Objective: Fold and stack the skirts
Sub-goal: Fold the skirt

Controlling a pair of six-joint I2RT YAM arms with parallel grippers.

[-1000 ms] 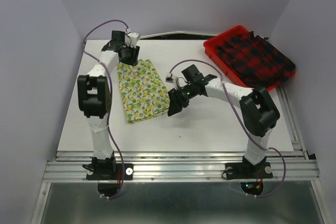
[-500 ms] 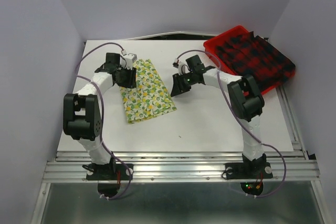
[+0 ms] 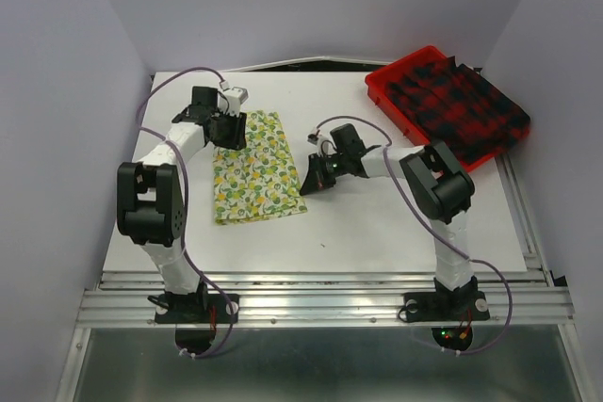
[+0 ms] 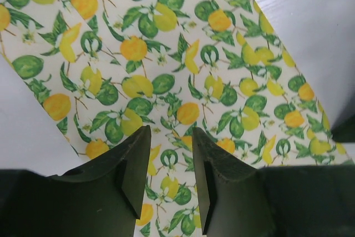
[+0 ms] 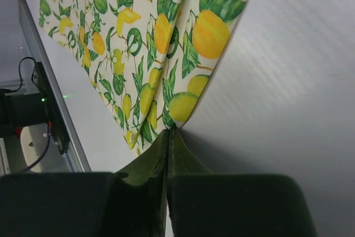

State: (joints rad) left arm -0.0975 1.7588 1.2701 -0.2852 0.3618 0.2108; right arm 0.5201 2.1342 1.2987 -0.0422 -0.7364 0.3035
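The cream-yellow lemon-print skirt (image 3: 254,168) lies flat on the white table, left of centre. My left gripper (image 3: 229,131) hovers over its far left part, open, with the print showing between the fingers (image 4: 171,131) and nothing held. My right gripper (image 3: 306,181) is at the skirt's right edge, its jaws shut (image 5: 168,131) and pinching the hem of the lemon skirt (image 5: 166,31), which creases up from the tips. The red-and-black plaid skirt (image 3: 462,110) lies heaped in the tray at the far right, spilling over its right side.
The red plastic tray (image 3: 382,82) sits at the table's far right corner. Purple cables loop over both arms. The table's metal rail (image 3: 320,280) runs along the near edge.
My right gripper moved down to the lemon skirt's right edge and closed on it. The skirt now lies more squarely. My left gripper shifted slightly and stayed open.
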